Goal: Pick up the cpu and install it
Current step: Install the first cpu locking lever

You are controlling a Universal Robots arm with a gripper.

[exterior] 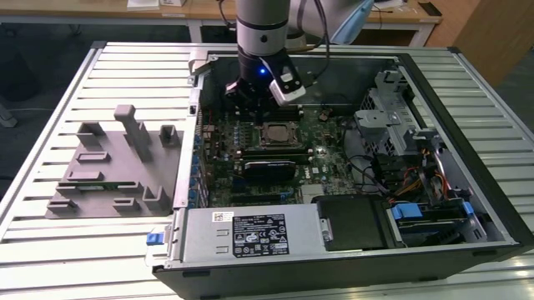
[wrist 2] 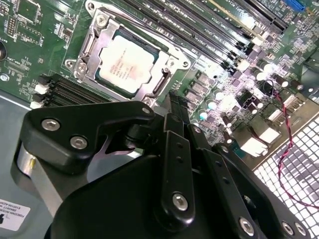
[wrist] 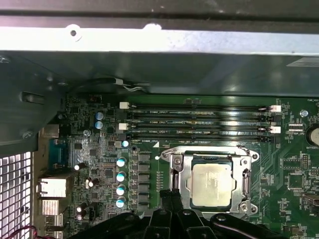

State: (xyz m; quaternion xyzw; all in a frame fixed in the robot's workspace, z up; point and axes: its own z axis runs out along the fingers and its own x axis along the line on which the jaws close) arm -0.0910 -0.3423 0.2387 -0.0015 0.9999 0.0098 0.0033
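The cpu (exterior: pixel 276 133) lies flat in the metal-framed socket (exterior: pixel 294 143) on the green motherboard, silvery top plate up. Both wrist views show the cpu (wrist 2: pixel 127 64) (wrist: pixel 212 185) seated inside the socket frame (wrist: pixel 174 164). My gripper (exterior: pixel 249 109) hangs inside the open computer case, just beside the socket, between it and a row of capacitors. Its black fingers (wrist 2: pixel 175 107) stand pressed together with nothing between them, their tips (wrist: pixel 169 196) beside the socket's edge and apart from the cpu.
The open computer case (exterior: pixel 467 81) lies on a slatted metal table (exterior: pixel 50 112). A grey plastic fixture tray (exterior: pixel 109 169) sits at the exterior view's left. A power supply (exterior: pixel 250 234) fills the near side and a drive cage with cables (exterior: pixel 392 125) the exterior view's right.
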